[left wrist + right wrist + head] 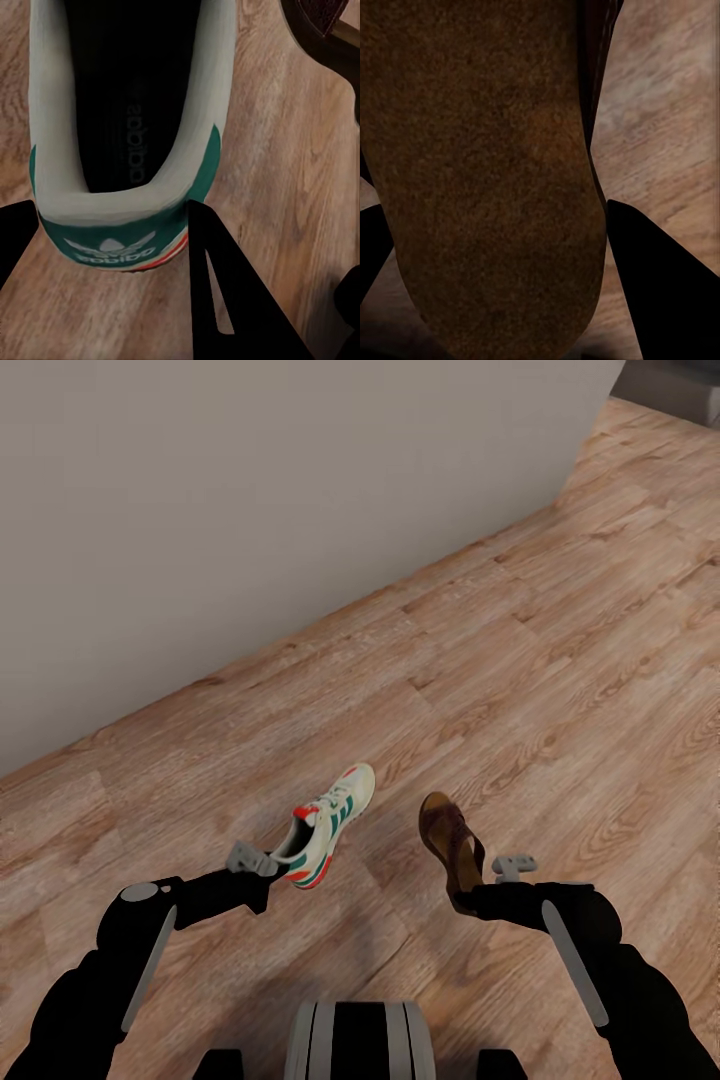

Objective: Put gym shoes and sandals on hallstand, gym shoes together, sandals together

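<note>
1. Light brown wood-grain plank flooring (pixel 560 660) runs beside a plain grey wall (pixel 250 490) in the head view. Our left tool (pixel 262 863) grips a cream-white sneaker with green stripes (pixel 328 822) by its heel; our right tool (pixel 478 888) holds a dark brown leather strap sandal (pixel 450 842).
2. Left wrist view: both black fingers (pixel 225 300) flank the sneaker's green heel tab (pixel 112 244), clamped on it above the planks.
3. Right wrist view: the sandal's tan footbed (pixel 480 172) sits between the dark fingers (pixel 660 285), apparently gripped.
4. We judge this the carrying step; next we must find the rack and set both down there.
</note>
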### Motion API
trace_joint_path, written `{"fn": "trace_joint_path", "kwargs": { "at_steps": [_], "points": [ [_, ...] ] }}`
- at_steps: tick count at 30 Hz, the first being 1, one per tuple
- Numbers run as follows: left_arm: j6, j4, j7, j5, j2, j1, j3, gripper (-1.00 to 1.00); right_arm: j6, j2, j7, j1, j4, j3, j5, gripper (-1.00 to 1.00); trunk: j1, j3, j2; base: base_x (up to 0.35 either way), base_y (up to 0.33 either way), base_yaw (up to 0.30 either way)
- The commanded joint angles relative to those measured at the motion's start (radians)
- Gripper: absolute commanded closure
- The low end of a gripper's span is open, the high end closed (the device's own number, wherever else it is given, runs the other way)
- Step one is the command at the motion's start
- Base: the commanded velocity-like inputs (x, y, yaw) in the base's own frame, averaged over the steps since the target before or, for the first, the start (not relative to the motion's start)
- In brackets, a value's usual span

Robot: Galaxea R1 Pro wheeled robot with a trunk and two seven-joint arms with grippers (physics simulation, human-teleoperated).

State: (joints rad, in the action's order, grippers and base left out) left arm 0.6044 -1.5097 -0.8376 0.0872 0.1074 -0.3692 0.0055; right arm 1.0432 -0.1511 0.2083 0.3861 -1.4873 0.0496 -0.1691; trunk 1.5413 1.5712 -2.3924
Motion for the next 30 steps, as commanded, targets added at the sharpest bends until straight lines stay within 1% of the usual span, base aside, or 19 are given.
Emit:
{"fn": "trace_joint_path", "kwargs": {
  "at_steps": [1,13,30],
  "points": [
    [0.003,-0.001,-0.008,0.009,0.000,-0.001,0.001,1.00,0.004,-0.001,-0.003,0.000,-0.001,0.001,-0.004,1.00,-0.004,-0.003,0.007,0.000,0.000,0.000],
    [0.003,-0.001,-0.008,0.005,-0.001,-0.001,-0.003,1.00,0.004,-0.001,-0.004,0.000,-0.001,0.000,-0.004,1.00,-0.050,-0.040,0.091,0.000,0.000,-0.012],
    [0.003,-0.001,-0.008,0.005,0.000,-0.001,-0.004,1.00,0.004,-0.001,-0.004,0.000,-0.001,0.000,-0.005,1.00,-0.115,-0.101,0.210,0.000,0.000,-0.268]
  ]
}}
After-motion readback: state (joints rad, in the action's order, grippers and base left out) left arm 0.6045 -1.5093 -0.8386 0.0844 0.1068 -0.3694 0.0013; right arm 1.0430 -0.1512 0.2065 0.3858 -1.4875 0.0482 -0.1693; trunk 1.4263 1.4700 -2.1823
